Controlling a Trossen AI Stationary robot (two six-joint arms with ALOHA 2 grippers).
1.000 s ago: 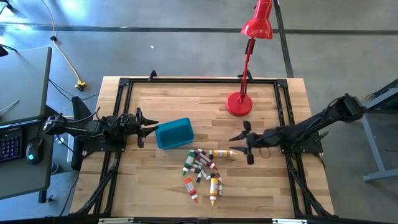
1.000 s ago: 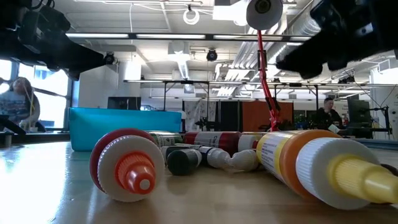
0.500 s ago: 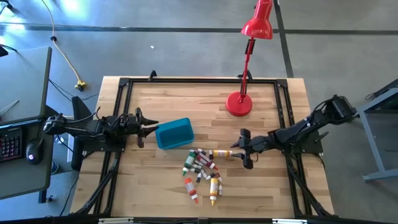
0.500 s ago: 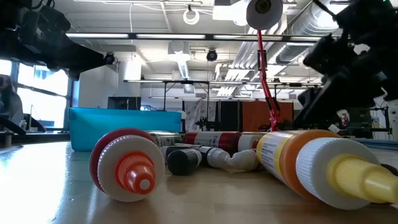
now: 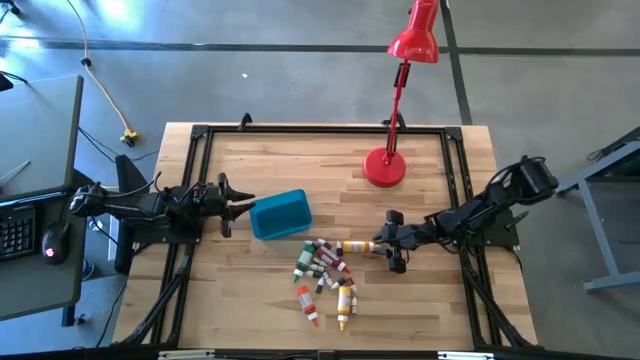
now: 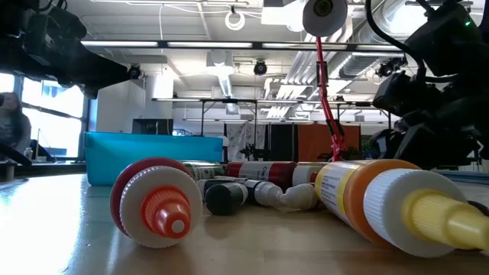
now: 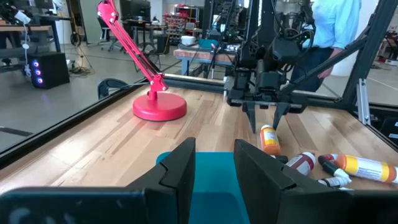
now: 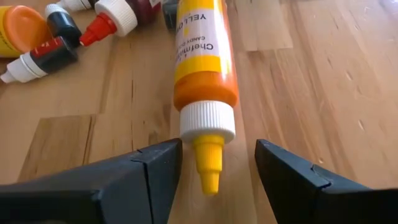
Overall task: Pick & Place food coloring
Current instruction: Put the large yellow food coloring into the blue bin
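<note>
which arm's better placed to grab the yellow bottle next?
Right. The right gripper is open with the yellow bottle nozzle between its fingers. The left gripper sits by the tub, far off.

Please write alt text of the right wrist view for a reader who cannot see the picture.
The right gripper, fingers open, is low over the wooden table with the pointed cap of a yellow food coloring bottle lying between its fingertips, not yet gripped. More small bottles, red, dark and orange, lie beyond it.
</note>
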